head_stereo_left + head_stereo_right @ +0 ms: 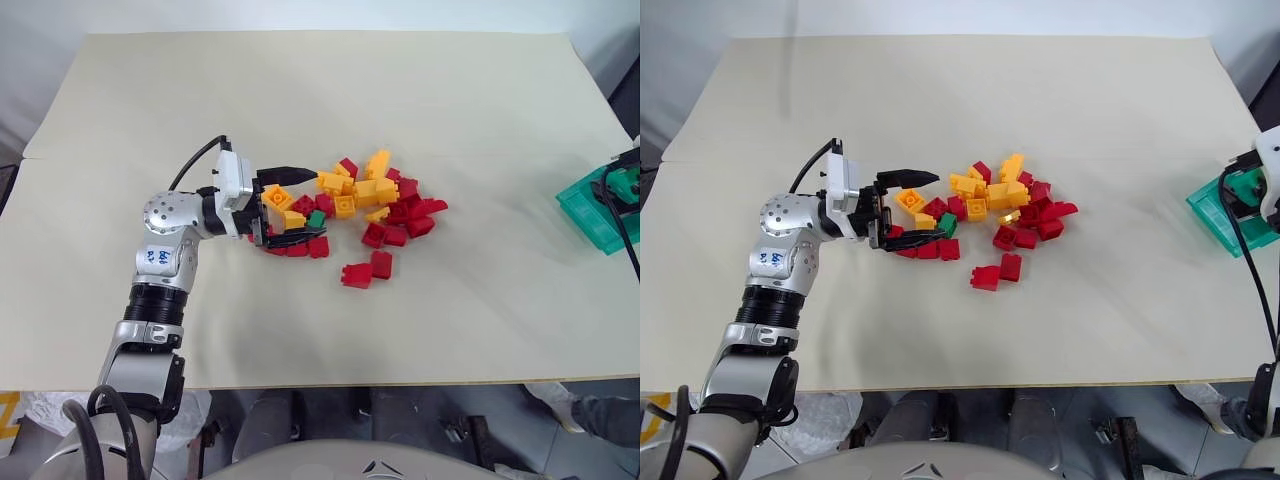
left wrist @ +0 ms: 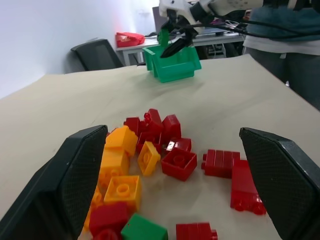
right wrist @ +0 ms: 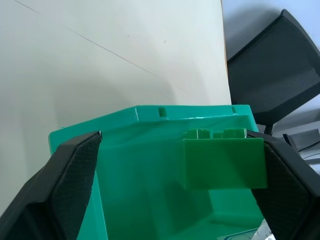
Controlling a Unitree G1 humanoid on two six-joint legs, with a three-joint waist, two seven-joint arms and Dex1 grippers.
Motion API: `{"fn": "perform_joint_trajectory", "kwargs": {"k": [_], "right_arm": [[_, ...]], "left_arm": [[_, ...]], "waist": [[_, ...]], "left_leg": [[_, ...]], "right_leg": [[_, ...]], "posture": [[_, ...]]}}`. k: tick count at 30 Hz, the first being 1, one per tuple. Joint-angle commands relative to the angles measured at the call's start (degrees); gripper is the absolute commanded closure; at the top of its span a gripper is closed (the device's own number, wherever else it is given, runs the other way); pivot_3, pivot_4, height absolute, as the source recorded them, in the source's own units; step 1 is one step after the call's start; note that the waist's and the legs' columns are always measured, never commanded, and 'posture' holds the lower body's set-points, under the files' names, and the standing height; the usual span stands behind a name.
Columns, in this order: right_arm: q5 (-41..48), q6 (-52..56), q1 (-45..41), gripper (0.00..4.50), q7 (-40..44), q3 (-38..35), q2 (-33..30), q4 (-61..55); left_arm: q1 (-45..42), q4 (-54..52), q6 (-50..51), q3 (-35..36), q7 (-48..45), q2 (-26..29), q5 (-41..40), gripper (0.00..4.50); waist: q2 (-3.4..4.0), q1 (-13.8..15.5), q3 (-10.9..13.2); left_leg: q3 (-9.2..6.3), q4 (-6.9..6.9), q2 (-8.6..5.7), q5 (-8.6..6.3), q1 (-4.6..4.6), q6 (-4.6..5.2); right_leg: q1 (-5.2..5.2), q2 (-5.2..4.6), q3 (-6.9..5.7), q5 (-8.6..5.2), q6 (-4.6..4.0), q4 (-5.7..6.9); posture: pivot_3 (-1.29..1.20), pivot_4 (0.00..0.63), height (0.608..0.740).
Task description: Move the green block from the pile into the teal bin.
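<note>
The pile [image 1: 365, 205] of red and yellow-orange bricks lies mid-table. A green block [image 1: 316, 217] sits at its left end, between the open fingers of my left gripper [image 1: 318, 204], which reaches in from the left; the same block is low in the left wrist view [image 2: 144, 229]. At the far right my right gripper [image 3: 177, 137] hangs open over the teal bin [image 3: 150, 115]. Another green block [image 3: 222, 162] rests against one finger above the bin's inside, with a wide gap to the other finger.
The tan table [image 1: 300, 90] reaches to its front edge [image 1: 330, 382]. The teal bin [image 1: 590, 205] stands at the table's right edge. Two red bricks [image 1: 368, 270] lie loose in front of the pile. A black chair [image 3: 275, 75] stands beyond the table.
</note>
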Motion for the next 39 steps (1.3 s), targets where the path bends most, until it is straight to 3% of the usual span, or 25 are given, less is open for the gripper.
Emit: {"fn": "perform_joint_trajectory", "kwargs": {"k": [1, 8, 13, 15, 18, 21, 25, 28, 32, 36, 39], "right_arm": [[-0.46, -1.00, -1.24, 0.06, -0.90, -1.08, -2.06, 0.68], [2.15, 3.14, -4.19, 0.06, -2.80, -3.65, -0.36, 2.51], [-1.91, 1.99, -2.83, 0.06, -4.36, 0.38, -1.63, 5.26], [-0.10, 4.13, -4.90, 0.06, -5.89, -1.35, -0.34, 4.66], [2.08, 5.60, -5.06, 0.06, -2.56, -1.21, 0.46, -0.73], [6.97, 9.07, -2.12, 0.06, 7.31, 1.60, 1.69, -14.45], [12.12, 15.95, -1.95, 0.06, 14.00, 4.88, 4.12, -27.73], [16.95, 21.74, -4.63, 0.06, 18.99, 12.12, 9.71, -37.92], [18.43, 24.59, -6.76, 0.06, 22.30, 20.61, 16.20, -42.22], [16.44, 22.16, -8.40, 0.06, 22.90, 25.66, 20.57, -39.10], [13.56, 19.91, -13.20, 0.06, 21.20, 29.44, 27.18, -30.24]], "left_arm": [[-0.47, -0.96, -1.22, 0.85, 0.31, 0.23, -0.16, 0.00], [-1.09, -0.19, -1.74, 0.92, 0.43, 0.17, -0.13, 0.00], [-0.83, -0.28, -1.96, 1.14, 0.98, 0.02, -0.27, 0.00], [-0.76, -0.06, -2.66, 0.96, 0.83, 0.16, 0.10, 0.00], [-0.61, -0.66, -2.35, 1.44, 1.02, 0.47, -0.34, 0.00], [0.22, -0.50, -2.83, 2.14, 0.52, 1.66, -0.42, 0.00], [1.16, -0.03, -3.08, 3.12, 0.75, 3.28, -0.37, 0.00], [2.78, 2.13, -4.43, 5.03, 0.20, 5.71, -0.36, 0.00], [4.04, 4.46, -5.62, 6.97, -1.23, 7.98, -1.15, 0.00], [4.55, 6.25, -7.26, 8.29, -3.64, 9.22, -1.84, 0.00], [6.76, 4.91, -6.44, 10.08, -5.62, 10.51, -3.75, 0.00]], "waist": [[0.00, 0.03, 0.00], [0.01, -0.15, 0.00], [0.02, -0.04, 0.00], [0.05, 0.02, 0.01], [0.08, -0.16, 0.01], [0.12, -0.40, 0.00], [0.14, -0.29, -0.01], [0.14, -0.29, -0.01], [0.14, 0.03, -0.01], [0.13, 0.81, -0.01], [0.12, 0.29, -0.01]], "left_leg": [[0.00, 0.01, 0.00, 0.00, 0.00, 0.00], [0.01, 0.00, 0.00, 0.00, 0.01, 0.00], [0.01, 0.00, 0.00, 0.00, 0.01, 0.00], [-0.05, 0.02, 0.00, 0.00, 0.00, 0.00], [-0.01, 0.02, -0.03, 0.00, -0.01, 0.01], [-0.01, 0.01, 0.04, 0.00, 0.01, 0.00], [0.00, 0.04, 0.09, 0.01, 0.06, -0.01], [-0.05, 0.11, 0.08, 0.00, 0.06, -0.01], [-0.15, 0.12, 0.04, 0.00, -0.01, -0.01], [-0.18, 0.18, -0.08, -0.06, -0.09, 0.10], [-0.09, 0.17, -0.11, -0.10, -0.09, 0.15]], "right_leg": [[0.01, 0.00, 0.00, 0.00, 0.00, 0.00], [0.00, 0.00, 0.01, 0.00, 0.00, 0.00], [0.00, 0.00, 0.02, 0.00, 0.00, 0.01], [0.04, -0.01, -0.04, 0.00, 0.00, 0.00], [0.02, -0.03, 0.01, 0.01, 0.02, 0.00], [0.00, 0.03, 0.01, 0.01, 0.02, 0.01], [0.01, 0.08, 0.03, 0.02, 0.02, 0.05], [0.02, 0.06, 0.03, 0.03, 0.00, 0.08], [-0.01, 0.03, -0.03, 0.04, -0.03, 0.08], [-0.01, -0.04, -0.07, 0.04, -0.02, 0.03], [-0.02, -0.05, -0.01, 0.05, -0.01, 0.01]], "posture": [[0.00, 0.150, 0.740], [0.00, 0.150, 0.740], [0.00, 0.150, 0.740], [0.00, 0.150, 0.740], [0.00, 0.150, 0.740], [0.00, 0.150, 0.740], [0.00, 0.150, 0.740], [0.00, 0.150, 0.740], [0.00, 0.150, 0.740], [0.00, 0.150, 0.740], [0.00, 0.150, 0.740]]}}
